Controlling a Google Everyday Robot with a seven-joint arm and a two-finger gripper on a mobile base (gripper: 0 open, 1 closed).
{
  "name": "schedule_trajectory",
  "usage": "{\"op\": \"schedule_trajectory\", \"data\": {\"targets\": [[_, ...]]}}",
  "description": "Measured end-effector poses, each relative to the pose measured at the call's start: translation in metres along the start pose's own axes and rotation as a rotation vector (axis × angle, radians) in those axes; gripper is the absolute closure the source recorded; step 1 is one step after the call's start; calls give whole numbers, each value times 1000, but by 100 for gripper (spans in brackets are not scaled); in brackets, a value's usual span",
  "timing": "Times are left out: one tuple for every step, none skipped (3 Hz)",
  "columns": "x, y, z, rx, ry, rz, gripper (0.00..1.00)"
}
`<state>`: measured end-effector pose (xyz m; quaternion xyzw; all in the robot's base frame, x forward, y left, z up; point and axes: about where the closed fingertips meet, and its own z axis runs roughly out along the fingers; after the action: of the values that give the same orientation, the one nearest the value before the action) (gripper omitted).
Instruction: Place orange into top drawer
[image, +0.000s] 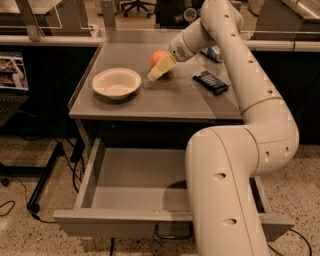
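Note:
The orange (158, 56) is on the grey tabletop (170, 100), toward the back middle. My gripper (161, 68) is right at the orange, its cream tip covering the fruit's lower front side. It does not yet grip the fruit. The top drawer (125, 186) stands pulled open below the tabletop and its visible part is empty. Its flat front (110, 224) faces the camera, with the curved handle (172, 233) at the centre. My arm's thick lower link (225, 190) hides the drawer's right part.
A cream bowl (116, 83) sits on the tabletop left of the orange. A dark flat packet (210, 82) lies to the right. A blue-silver item (213, 53) is partly hidden behind the arm. Cables and a stand leg (45, 180) lie on the floor at the left.

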<state>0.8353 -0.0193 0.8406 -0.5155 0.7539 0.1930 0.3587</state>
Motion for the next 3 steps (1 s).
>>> {"op": "schedule_trajectory", "data": {"targets": [[0,0,0,0,0,0,21],[0,0,0,0,0,0,44],[0,0,0,0,0,0,68]]}}
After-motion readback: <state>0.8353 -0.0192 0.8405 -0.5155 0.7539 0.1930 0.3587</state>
